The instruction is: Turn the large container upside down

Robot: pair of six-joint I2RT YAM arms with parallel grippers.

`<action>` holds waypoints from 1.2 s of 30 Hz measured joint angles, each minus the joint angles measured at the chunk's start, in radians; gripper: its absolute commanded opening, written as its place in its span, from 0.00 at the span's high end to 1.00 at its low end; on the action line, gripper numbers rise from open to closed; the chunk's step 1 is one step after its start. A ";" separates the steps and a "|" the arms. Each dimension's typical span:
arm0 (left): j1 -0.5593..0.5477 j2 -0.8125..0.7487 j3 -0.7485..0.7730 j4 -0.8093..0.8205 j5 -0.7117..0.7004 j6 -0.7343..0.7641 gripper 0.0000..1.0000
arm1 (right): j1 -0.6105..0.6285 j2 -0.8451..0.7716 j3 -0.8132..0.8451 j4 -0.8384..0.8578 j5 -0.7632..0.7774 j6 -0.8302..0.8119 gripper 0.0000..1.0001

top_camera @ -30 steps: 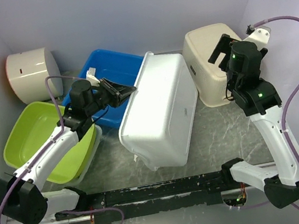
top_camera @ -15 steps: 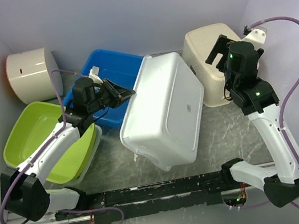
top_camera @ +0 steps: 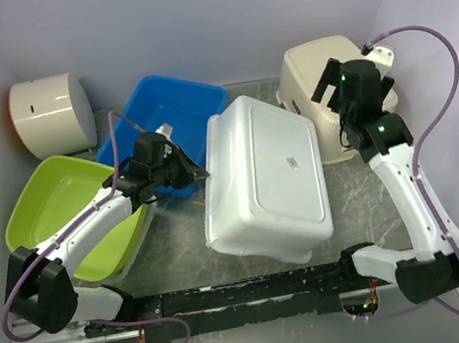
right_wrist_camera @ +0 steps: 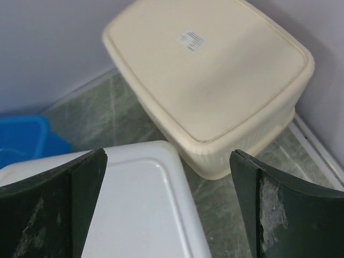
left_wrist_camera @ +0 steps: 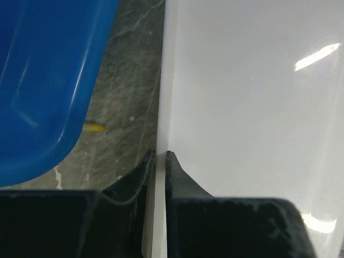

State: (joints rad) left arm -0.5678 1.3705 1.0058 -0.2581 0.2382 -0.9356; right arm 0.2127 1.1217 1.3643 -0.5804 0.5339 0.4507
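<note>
Large container (top_camera: 260,182) base-up, long axis near-far; left claw (left_wrist_camera: 160,157) pinching rim; right claw (right_wrist_camera: 167,161) spread.

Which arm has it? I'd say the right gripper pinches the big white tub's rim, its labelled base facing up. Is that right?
Not quite: the left gripper pinches the large container by its rim, as the left wrist view shows. The right gripper hangs open, holding nothing. The labelled base does face up.

Robot lab test cell, plain lilac walls (top_camera: 185,19), grey marbled tabletop (top_camera: 349,195), arm mounting rail (top_camera: 250,290)
</note>
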 measured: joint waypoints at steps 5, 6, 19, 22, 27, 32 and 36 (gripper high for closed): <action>-0.058 0.000 0.000 -0.059 -0.047 0.068 0.64 | -0.248 0.111 -0.003 -0.045 -0.200 0.047 0.00; -0.071 0.000 0.000 -0.071 -0.055 0.079 0.58 | -0.301 0.129 -0.015 -0.047 -0.240 0.061 0.00; -0.134 -0.023 0.120 -0.179 -0.169 0.220 0.20 | -0.574 0.132 -0.347 0.199 -0.694 0.311 0.01; -0.134 -0.045 0.147 -0.196 -0.192 0.251 0.19 | -0.575 0.133 -0.413 0.325 -0.767 0.362 0.01; -0.134 -0.094 0.151 -0.202 -0.222 0.282 0.19 | -0.575 0.159 -0.526 0.556 -0.872 0.461 0.02; -0.134 -0.118 0.151 -0.202 -0.232 0.293 0.19 | -0.572 0.229 -0.551 0.727 -0.921 0.537 0.02; -0.135 -0.119 0.150 -0.202 -0.234 0.305 0.18 | -0.572 0.257 -0.539 0.774 -0.936 0.556 0.02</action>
State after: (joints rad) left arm -0.7025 1.2518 1.1557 -0.4599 0.0044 -0.6308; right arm -0.3592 1.3785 0.8253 0.1940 -0.4019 1.0065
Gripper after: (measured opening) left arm 0.810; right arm 0.981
